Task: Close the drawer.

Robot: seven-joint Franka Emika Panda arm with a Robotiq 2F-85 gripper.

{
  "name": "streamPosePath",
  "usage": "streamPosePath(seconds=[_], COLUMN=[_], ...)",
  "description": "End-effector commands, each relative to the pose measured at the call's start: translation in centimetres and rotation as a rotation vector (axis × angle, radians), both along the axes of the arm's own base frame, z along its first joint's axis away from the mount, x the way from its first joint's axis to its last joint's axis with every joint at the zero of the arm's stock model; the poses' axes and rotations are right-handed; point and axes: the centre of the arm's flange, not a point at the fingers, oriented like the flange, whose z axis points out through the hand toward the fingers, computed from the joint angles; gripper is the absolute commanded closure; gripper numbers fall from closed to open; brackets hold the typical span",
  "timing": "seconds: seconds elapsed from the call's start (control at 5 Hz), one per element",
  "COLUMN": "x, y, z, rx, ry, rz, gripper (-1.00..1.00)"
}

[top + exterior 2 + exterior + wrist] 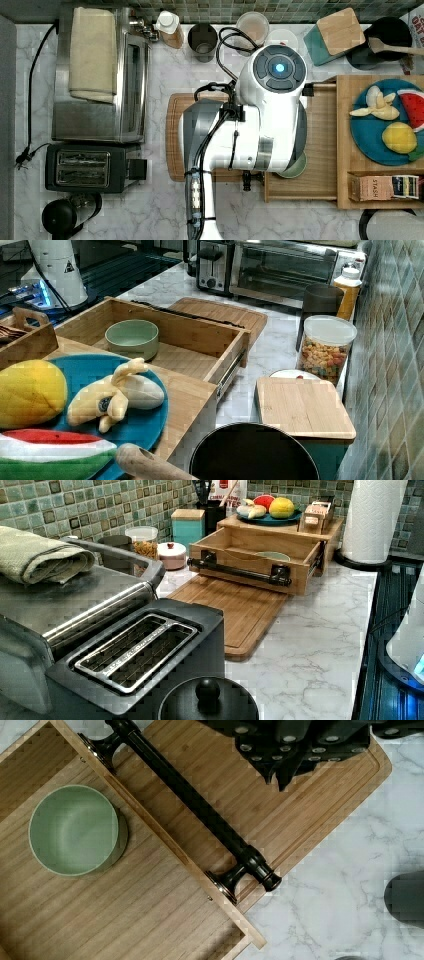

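Drawer [125, 910] pulled out of its cabinet [185, 395], its front over the cutting board [300, 785]. Black bar handle [200, 807] well below the gripper [280, 777]; no contact. Green bowl [75, 830] inside the drawer, beyond the handle. The gripper's fingers are closed.

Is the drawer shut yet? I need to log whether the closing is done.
No, open. The drawer stands pulled out over the cutting board, its inside and green bowl exposed, slide rail showing.
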Motion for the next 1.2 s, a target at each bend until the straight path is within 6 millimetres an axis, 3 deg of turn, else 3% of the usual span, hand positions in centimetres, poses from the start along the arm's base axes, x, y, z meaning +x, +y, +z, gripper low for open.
streamPosePath(seconds=[0.2, 0.4, 0.8, 1.0, 1.2], x=[0.0, -0.7, -1.7, -2.5, -3.6], y=[-0.1, 1.5, 6.7, 10.0, 10.7], z=[0.0, -1.6, -3.5, -4.4, -6.4], rx=[0.007, 0.02, 0.089, 0.038, 0.034], ry=[0.0, -0.024, -0.109, -0.135, -0.137], rz=[-0.005, 0.131, 0.46, 0.629, 0.727], gripper=[1.0, 1.0, 1.0, 1.0, 1.0])
